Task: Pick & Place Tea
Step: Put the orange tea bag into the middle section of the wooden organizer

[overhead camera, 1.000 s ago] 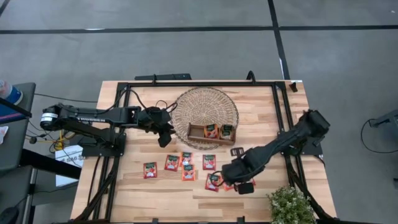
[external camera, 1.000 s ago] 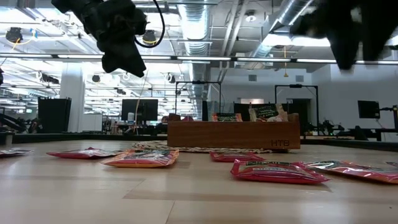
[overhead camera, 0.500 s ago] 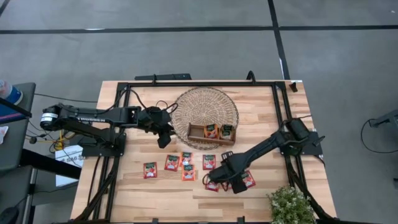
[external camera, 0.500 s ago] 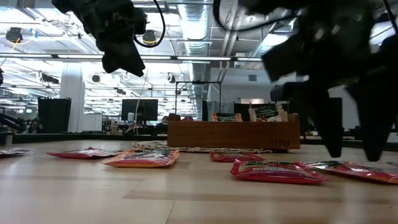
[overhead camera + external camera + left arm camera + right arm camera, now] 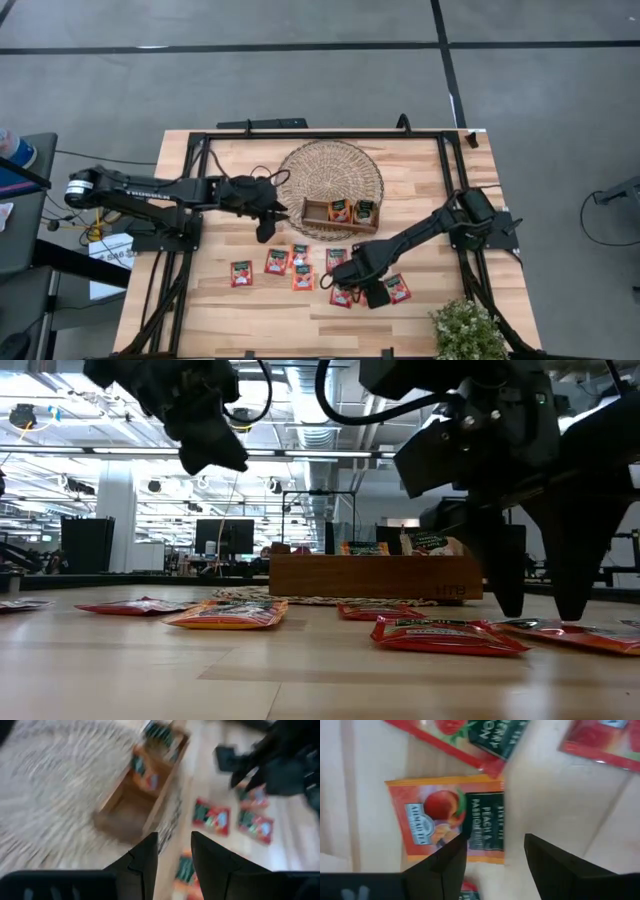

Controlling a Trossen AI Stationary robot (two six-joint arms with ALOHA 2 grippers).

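The wooden table carried a round woven mat, and on the mat's near edge sat the brown divided tray, already holding two sachets in its compartments. The rest of the tea lay loose on the bare wood in front of the mat, a scatter of flat red-orange packets, none stacked that I could make out.

The right arm was plainly the one at work. The right gripper hung low over the right-hand end of that scatter, fingertips close to the boards, and in the low view its two dark fingers pointed straight down behind the packets. Just ahead of those fingers, seen from the wrist, lay an orange peach sachet, flat and face up, clearly oblong, so two sides were longer than the others. The jaws stood apart with nothing between them. The fingers looked to hang over the packet's one edge and the bare wood beside it rather than either side of it; a small shift would centre it, I judged.

The left gripper hung beside the tray's left end, above the mat's rim, its fingers a narrow gap apart and empty, farther from any loose packet.
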